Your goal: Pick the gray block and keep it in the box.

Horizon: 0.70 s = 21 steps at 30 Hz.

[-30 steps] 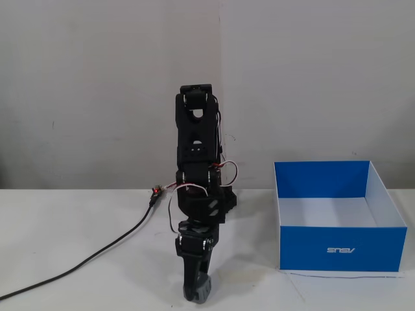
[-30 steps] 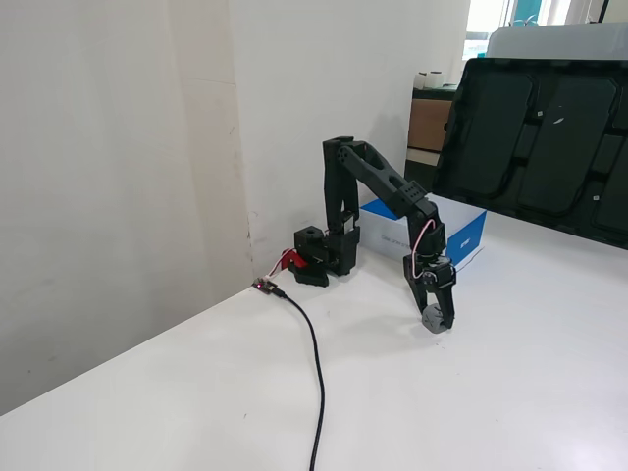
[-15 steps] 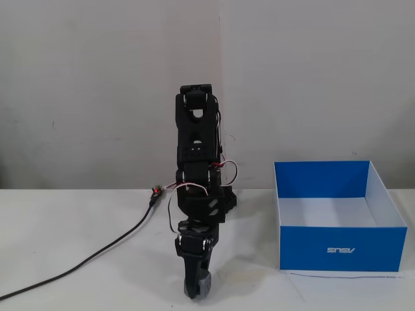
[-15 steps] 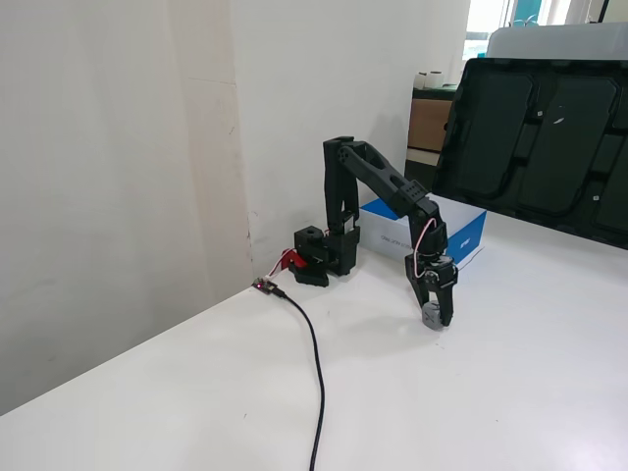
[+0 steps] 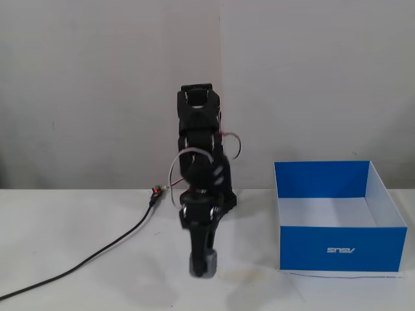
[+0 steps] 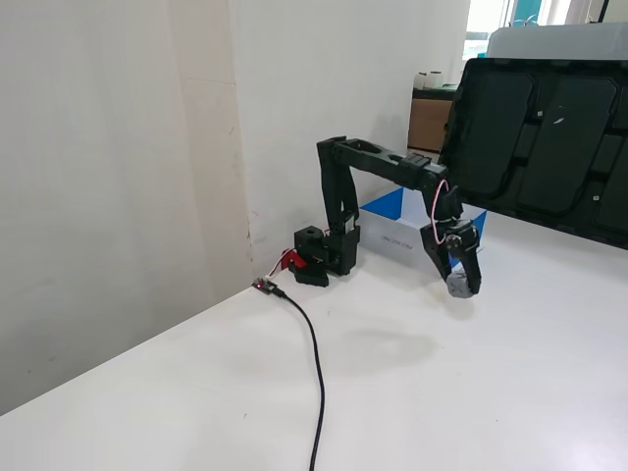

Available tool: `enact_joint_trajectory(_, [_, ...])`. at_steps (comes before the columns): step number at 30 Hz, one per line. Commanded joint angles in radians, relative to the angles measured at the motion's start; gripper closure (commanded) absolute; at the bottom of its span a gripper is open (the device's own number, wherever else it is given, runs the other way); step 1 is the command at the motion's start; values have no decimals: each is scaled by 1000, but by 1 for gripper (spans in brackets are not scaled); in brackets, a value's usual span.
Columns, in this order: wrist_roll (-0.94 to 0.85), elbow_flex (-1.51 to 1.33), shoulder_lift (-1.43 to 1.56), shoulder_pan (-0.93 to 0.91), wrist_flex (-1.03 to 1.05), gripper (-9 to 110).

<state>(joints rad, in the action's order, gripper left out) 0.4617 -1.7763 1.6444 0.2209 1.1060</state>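
Observation:
The black arm reaches forward over the white table. My gripper [image 5: 201, 265] points down and is shut on the gray block [image 5: 201, 262], a small gray cube held above the table surface. In a fixed view from the side the gripper [image 6: 459, 287] holds the block [image 6: 457, 287] clear of the table, with its shadow below. The blue box [image 5: 337, 249] with white inside stands to the right of the arm in one fixed view; in the other it shows behind the arm [image 6: 392, 208], partly hidden. The box looks empty.
A black cable [image 5: 97, 256] runs from a small board by the arm's base toward the front left; it also shows in the other fixed view [image 6: 316, 363]. A large black tray [image 6: 549, 137] leans at the back right. A white wall stands behind the table.

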Motion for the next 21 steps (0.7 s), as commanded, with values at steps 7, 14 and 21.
enact_joint_trajectory(7, [-110, 348, 141, 207, 235, 93])
enact_joint_trajectory(14, [-196, 463, 147, 442, 348, 93])
enact_joint_trajectory(21, [-212, 480, 143, 680, 400, 93])
